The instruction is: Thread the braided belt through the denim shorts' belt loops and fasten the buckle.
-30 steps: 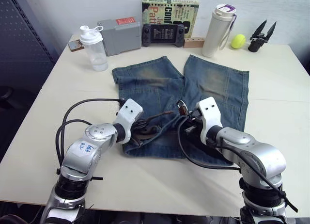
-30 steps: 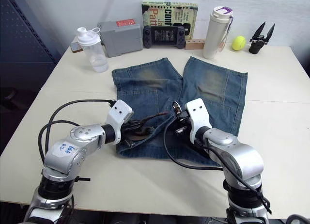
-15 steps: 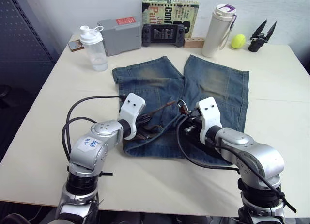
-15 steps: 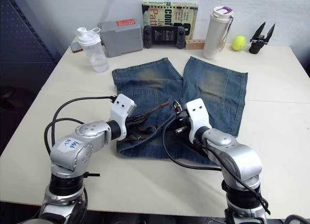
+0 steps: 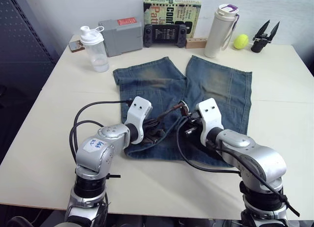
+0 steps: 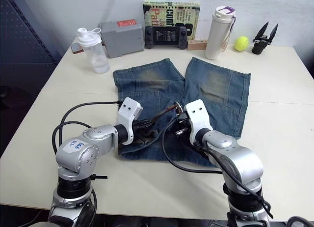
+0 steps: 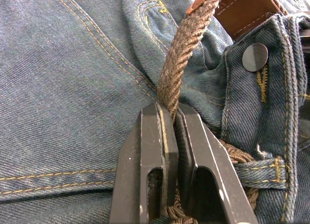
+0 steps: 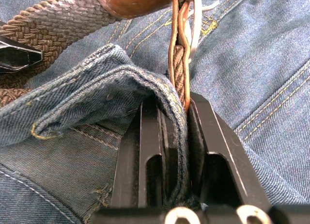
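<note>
Left gripper (image 7: 169, 118) is pinched on the braided belt (image 7: 186, 44), drawing it up off the denim shorts (image 5: 216, 87). It's shifted inward since a second ago, bringing the strap toward the buckle (image 8: 186, 20). Right gripper (image 8: 177, 118) clamps waistband and belt together, steadying the front.

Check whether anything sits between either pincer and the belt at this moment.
A fold of denim does, at the right pincer. The left pincer is shut directly on the braided belt. The right pincer clamps a fold of the denim shorts together with the belt beside the buckle.
</note>
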Robot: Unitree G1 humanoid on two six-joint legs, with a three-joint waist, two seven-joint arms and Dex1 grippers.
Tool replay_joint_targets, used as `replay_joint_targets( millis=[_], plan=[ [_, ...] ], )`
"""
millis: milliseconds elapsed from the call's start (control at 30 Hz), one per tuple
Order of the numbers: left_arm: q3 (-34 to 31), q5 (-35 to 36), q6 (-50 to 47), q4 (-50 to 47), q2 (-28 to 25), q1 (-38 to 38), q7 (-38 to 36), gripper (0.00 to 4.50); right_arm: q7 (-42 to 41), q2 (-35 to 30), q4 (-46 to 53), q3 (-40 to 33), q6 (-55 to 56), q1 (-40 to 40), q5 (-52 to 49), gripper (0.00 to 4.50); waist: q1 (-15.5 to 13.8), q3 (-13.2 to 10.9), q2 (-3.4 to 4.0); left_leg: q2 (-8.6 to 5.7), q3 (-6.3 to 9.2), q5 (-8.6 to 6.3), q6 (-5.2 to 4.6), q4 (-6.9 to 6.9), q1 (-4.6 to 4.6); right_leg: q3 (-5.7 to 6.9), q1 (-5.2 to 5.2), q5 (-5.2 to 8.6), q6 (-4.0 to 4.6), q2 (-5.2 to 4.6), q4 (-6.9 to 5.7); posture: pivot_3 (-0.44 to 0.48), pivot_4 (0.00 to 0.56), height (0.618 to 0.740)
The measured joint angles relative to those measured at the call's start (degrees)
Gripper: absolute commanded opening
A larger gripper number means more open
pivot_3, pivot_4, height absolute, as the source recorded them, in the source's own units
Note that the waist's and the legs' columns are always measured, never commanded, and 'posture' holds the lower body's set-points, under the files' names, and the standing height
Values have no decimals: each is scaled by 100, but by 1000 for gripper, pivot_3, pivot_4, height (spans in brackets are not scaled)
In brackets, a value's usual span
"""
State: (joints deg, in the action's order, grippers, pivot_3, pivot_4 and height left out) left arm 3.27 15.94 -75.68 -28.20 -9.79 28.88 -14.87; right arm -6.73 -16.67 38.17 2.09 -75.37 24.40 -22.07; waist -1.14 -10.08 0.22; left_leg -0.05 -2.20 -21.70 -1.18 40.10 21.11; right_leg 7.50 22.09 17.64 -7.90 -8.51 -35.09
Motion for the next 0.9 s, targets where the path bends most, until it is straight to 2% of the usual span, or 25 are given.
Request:
replay_joint_targets(
  millis=[300,700,867,900],
  plan=[
    [54,2,210,246,156,168,28,0,-114,-132,210,324,-123,-17,2,30,7,0,0,0,-3,0,0,-1,2,-2,4,0,0,0,-1,0,150,731],
    [424,293,565,169,99,154,-441,0,-241,-225,240,445,-208,-37,-6,30,56,0,0,2,-5,1,1,-3,2,-3,7,0,0,0,-2,0,150,731],
    [498,278,1095,408,-100,107,-644,0,-823,-1062,532,872,-20,-57,-87,30,115,0,0,2,-3,1,2,-5,3,-1,8,0,0,1,0,0,150,731],
    [483,243,1217,467,-287,34,-730,0,-1275,-1594,717,1053,191,-245,-187,30,114,0,0,2,-3,1,2,-6,4,-2,8,0,0,0,2,0,150,731]
  ],
)
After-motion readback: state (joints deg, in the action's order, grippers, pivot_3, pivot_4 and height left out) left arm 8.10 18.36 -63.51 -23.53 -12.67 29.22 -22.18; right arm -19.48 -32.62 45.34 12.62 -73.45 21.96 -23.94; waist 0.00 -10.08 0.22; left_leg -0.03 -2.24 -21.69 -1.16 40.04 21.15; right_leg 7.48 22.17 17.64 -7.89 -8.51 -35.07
